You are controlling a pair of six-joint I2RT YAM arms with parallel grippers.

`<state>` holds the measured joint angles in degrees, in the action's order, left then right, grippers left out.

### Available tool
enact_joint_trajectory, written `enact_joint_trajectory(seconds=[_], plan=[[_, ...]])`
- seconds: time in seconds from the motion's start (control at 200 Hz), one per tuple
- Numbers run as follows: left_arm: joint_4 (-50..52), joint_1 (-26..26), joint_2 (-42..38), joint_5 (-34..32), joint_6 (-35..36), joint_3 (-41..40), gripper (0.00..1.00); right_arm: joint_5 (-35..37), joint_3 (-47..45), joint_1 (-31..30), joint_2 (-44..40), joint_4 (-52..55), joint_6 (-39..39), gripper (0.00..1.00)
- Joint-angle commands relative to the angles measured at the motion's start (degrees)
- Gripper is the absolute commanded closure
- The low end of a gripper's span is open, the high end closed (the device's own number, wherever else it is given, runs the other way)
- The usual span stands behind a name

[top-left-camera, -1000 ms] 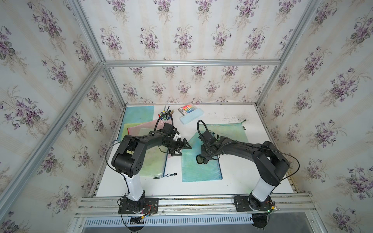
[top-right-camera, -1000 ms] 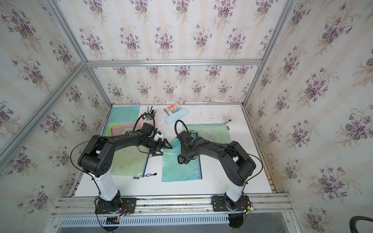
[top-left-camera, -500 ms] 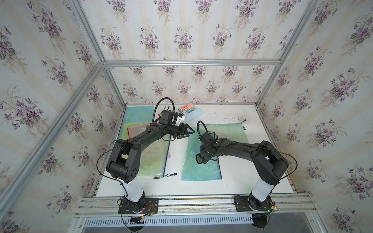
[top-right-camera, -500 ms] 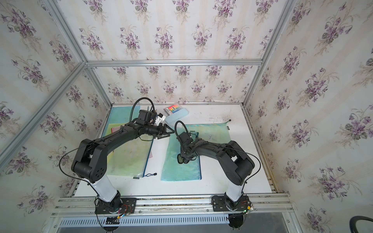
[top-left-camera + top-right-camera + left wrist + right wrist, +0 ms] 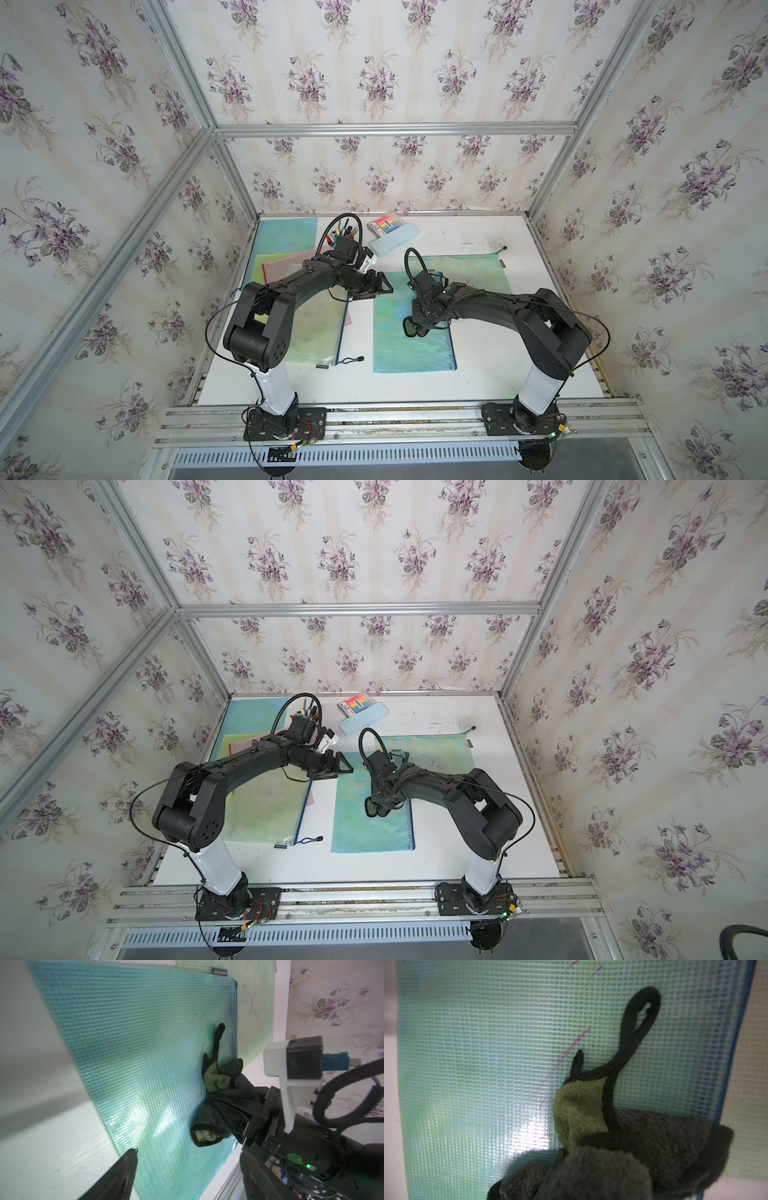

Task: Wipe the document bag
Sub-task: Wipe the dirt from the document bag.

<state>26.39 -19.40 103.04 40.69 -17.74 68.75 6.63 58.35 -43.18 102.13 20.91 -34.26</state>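
Document bag wiped with a cloth

The document bag [image 5: 411, 349] is laid flat in the middle of the white table [image 5: 490, 374]. A cloth [image 5: 216, 1080] is gripped by the closed jaws of the right gripper [image 5: 420, 326] and is pressed on the right half of the bag. The left gripper [image 5: 380, 286] is held open near its far left corner.

Right gripper [image 5: 382, 805] pressing a dark cloth [image 5: 371, 809] onto a teal document bag [image 5: 365, 831], left gripper [image 5: 337, 766] spread over its far corner, white table [image 5: 449, 854]
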Motion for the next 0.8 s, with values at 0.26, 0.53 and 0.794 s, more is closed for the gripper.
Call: enact_joint_trajectory(seconds=[0.26,0.53,0.794], plan=[[4.72,-2.03,5.13,-5.27,-0.33,-3.86,0.14,-2.54,-1.31,0.20,3.25,-0.42,1.73,0.78],[-7.40,-4.27,9.47,7.37,-6.72,-3.59,0.12,-3.76,-1.75,0.20,4.12,-1.50,2.09,0.78],[-21.45,-1.34,8.17,13.99,-14.08,-4.04,0.11,-4.36,-2.54,0.19,4.39,-2.38,1.43,0.78]])
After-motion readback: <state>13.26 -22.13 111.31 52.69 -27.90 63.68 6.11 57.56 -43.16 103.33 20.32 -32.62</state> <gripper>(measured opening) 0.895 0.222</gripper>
